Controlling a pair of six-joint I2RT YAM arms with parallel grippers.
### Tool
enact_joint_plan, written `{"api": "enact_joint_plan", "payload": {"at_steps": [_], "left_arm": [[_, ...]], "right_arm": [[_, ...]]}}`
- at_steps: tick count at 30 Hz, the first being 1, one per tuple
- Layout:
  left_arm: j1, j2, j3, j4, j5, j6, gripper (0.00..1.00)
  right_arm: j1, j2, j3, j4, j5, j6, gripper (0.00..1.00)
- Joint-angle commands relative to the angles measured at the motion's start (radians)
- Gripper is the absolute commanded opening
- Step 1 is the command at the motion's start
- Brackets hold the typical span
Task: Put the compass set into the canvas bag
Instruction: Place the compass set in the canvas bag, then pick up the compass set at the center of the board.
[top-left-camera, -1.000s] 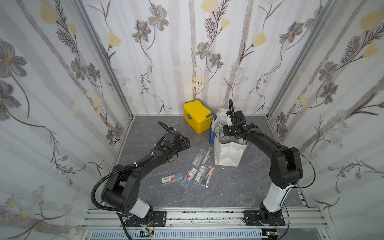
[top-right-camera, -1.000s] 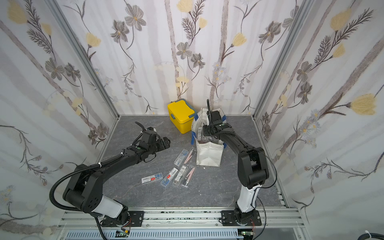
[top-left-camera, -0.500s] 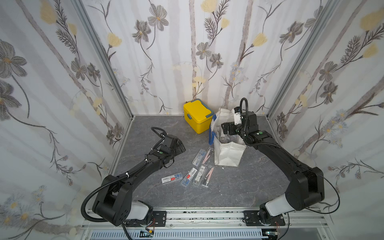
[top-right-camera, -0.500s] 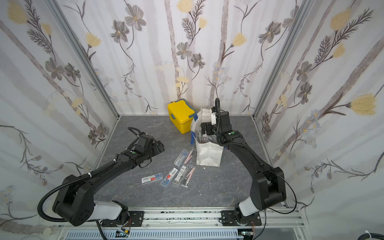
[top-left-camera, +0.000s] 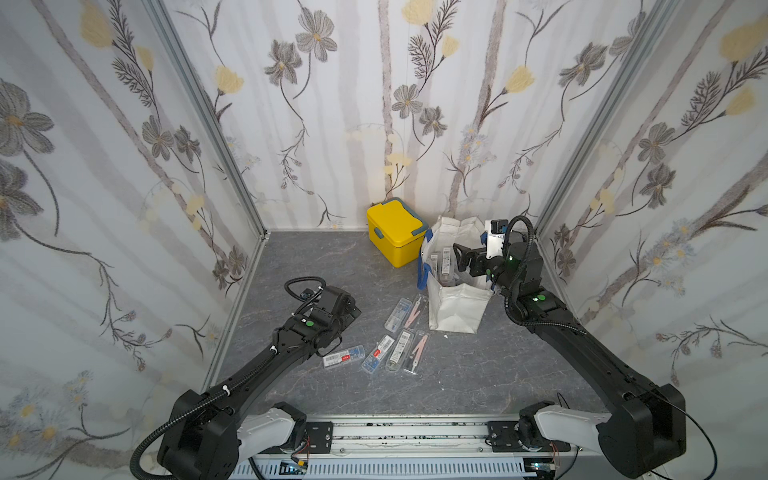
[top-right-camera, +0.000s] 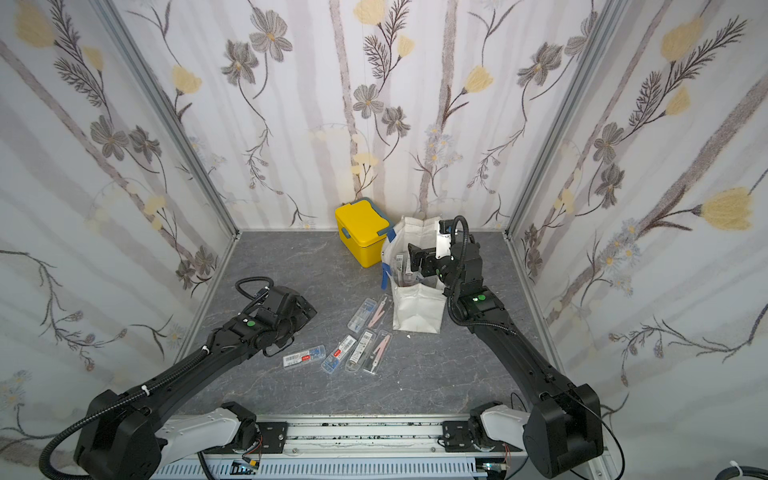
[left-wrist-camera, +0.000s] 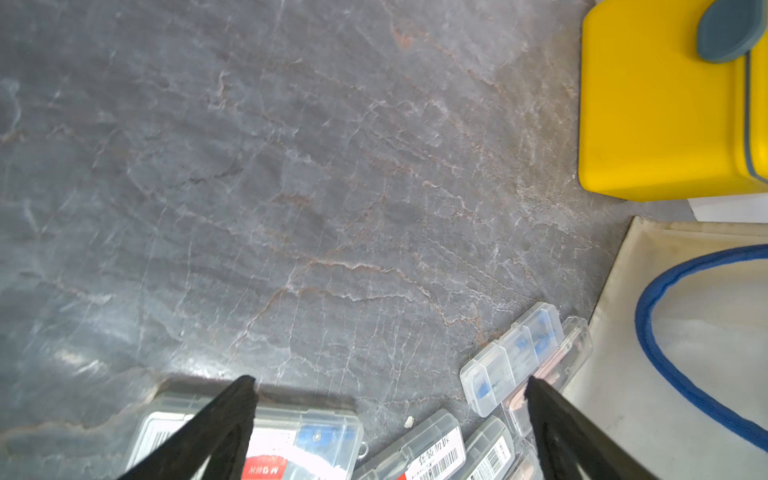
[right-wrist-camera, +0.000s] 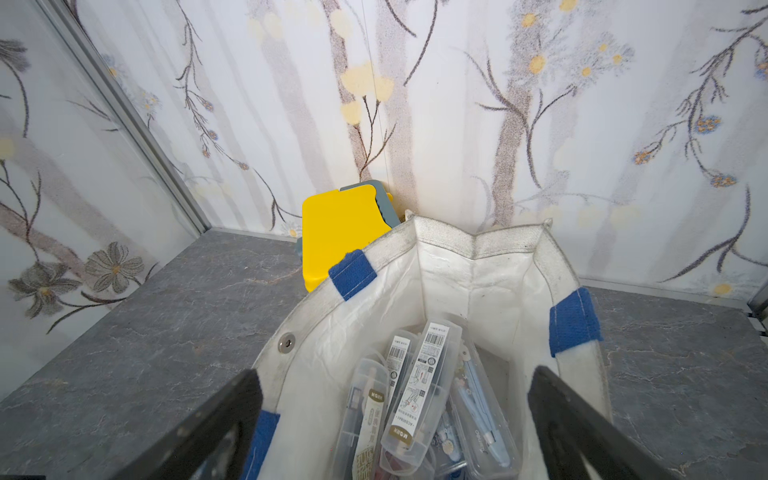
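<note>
The canvas bag (top-left-camera: 455, 309) (top-right-camera: 417, 311) stands upright at the back right, off-white with blue handles. My right gripper (right-wrist-camera: 395, 395) (top-left-camera: 462, 259) hovers open over its mouth with nothing between the fingers. Several clear compass set cases (right-wrist-camera: 419, 399) lie inside the bag (right-wrist-camera: 478, 266) below it. More compass set cases (top-left-camera: 399, 351) (top-right-camera: 361, 347) lie scattered on the grey table left of the bag. My left gripper (left-wrist-camera: 390, 392) (top-left-camera: 352, 316) is open low over them; a red-labelled case (left-wrist-camera: 291, 453) (top-left-camera: 344, 356) lies under one finger, and a case with blue parts (left-wrist-camera: 513, 357) by the other.
A yellow lidded box (top-left-camera: 395, 235) (top-right-camera: 361, 239) (left-wrist-camera: 656, 104) (right-wrist-camera: 340, 232) stands just left of the bag against the back wall. Flowered walls close in the back and both sides. A metal rail (top-left-camera: 407, 434) runs along the front edge.
The right gripper has opened above the bag and its arm has swung out to the right. The left arm has drawn back toward the front, over the cases on the table.
</note>
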Motion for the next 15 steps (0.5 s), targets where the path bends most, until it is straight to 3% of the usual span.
{"api": "enact_joint_plan", "payload": {"at_steps": [1, 4, 9, 15], "left_arm": [[-0.016, -0.007, -0.047, -0.078, 0.028, -0.173, 1.00], [-0.034, -0.024, -0.117, -0.066, 0.065, -0.274, 1.00], [-0.066, -0.056, -0.154, -0.100, 0.024, -0.393, 1.00], [-0.077, -0.016, -0.192, -0.046, 0.052, -0.458, 1.00]], "right_arm": [[0.001, -0.020, -0.043, 0.119, -0.031, 0.011, 1.00], [0.002, -0.021, -0.058, 0.136, -0.035, 0.009, 1.00], [0.001, -0.008, -0.067, 0.141, -0.045, 0.006, 1.00], [0.001, 0.008, -0.068, 0.154, -0.055, 0.009, 0.99]]}}
